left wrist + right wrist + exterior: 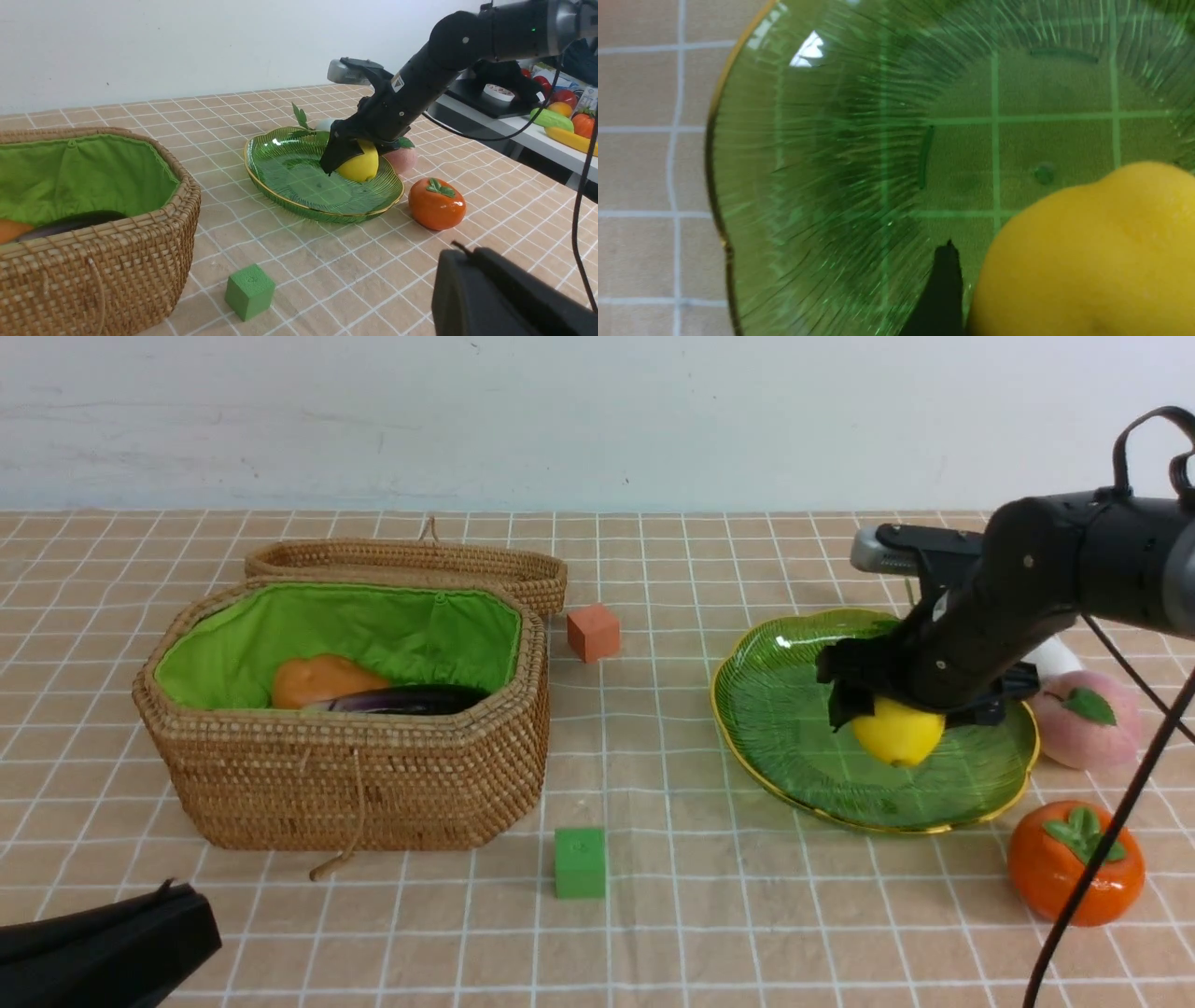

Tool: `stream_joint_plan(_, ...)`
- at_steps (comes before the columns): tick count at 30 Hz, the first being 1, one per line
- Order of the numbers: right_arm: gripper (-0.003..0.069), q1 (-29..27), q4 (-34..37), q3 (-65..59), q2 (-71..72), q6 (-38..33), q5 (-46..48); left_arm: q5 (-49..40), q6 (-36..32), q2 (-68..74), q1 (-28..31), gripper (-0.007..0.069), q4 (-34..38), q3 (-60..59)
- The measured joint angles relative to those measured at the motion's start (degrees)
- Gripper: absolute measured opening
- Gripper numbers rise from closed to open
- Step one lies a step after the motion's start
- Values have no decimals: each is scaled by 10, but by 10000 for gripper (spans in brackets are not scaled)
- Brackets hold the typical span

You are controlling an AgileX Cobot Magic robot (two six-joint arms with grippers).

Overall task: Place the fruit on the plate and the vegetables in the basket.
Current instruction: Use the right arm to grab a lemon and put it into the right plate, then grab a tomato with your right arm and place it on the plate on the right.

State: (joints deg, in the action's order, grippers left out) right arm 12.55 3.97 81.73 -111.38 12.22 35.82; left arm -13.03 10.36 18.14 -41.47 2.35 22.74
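Tablecloth (653,756) lies bare in a wide lane between the basket (355,784) on the robot's left and the plate (775,709) on its right. Only an orange cube (593,632) toward the far end and a green cube (580,863) toward the near end stand in it. The basket is open, with its lid (411,565) just behind its far rim. The potato (322,679) and eggplant (411,700) lie inside against the green lining.

The right gripper (910,714) hangs low over the plate's right half, jaws spread wide around the lemon (899,737). One finger (945,289) stands right beside the fruit; whether it presses or has let go cannot be told. The lemon sits low inside the gold rim, at or just above the glass.

Past the plate's right edge, the peach (1088,719) sits just beside the rim. The white radish (1053,656) lies behind it, partly hidden by the arm. The persimmon (1074,863) stands off the near-right rim, with a black cable (1106,845) crossing in front of it.

The left gripper (191,919) sits at the near-left edge, jaws closed, well apart from the basket.
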Motion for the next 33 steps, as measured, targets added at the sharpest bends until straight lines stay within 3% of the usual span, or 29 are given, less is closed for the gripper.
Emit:
stream_joint_plan(3, 678, 0, -7, 15, 0, 0, 27, 0, 0, 0, 0, -13, 1, 0)
stream_joint_plan(9, 646, 0, -13, 60, 49, 0, 127, 0, 0, 0, 0, -13, 2, 0)
stream_joint_plan(15, 488, -4, -92, 14, 175, 14, 249, -2, -1, 0, 0, -13, 5, 0)
stream_joint_plan(18, 411, -39, -120, -98, 260, 59, 247, -7, -1, 0, 0, -13, 6, 0)
stream_joint_plan(21, 393, -88, -105, -176, 305, 67, 206, -15, -1, 0, 0, -13, 6, 0)
stream_joint_plan(23, 400, -142, -52, -226, 322, 38, 156, -16, -1, 0, 0, -13, 6, 0)
stream_joint_plan(25, 434, -199, 50, -257, 314, -40, 116, -16, -1, 0, 0, -13, 6, 0)
stream_joint_plan(30, 573, -277, 262, -266, 249, -259, 82, -19, -1, 0, 0, -13, 6, 0)
stream_joint_plan(31, 578, -279, 269, -266, 246, -268, 81, -19, -1, 0, 0, -13, 6, 0)
stream_joint_plan(33, 624, -294, 326, -266, 212, -358, 68, -20, -1, 0, 0, -13, 6, 0)
